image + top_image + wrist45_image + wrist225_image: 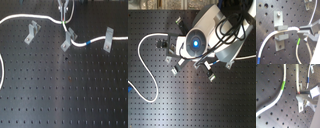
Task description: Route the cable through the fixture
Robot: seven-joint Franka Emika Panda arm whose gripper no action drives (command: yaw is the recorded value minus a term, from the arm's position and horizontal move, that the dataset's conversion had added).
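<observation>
Three clips [68, 39] stand on the board; the cable [47, 18] already sits in the middle one and reaches the first exterior view's right clip. The gripper [304, 34] pinches it just beside that middle clip; sideways tension could pop it out.

A lab bench: a black metal board [60, 95] drilled with a regular grid of holes, small metal brackets [33, 31] bolted on.

White cable [45, 17], green band [299, 41], blue band [87, 44]; grey fixtures [32, 31]; black perforated board [65, 90].
</observation>
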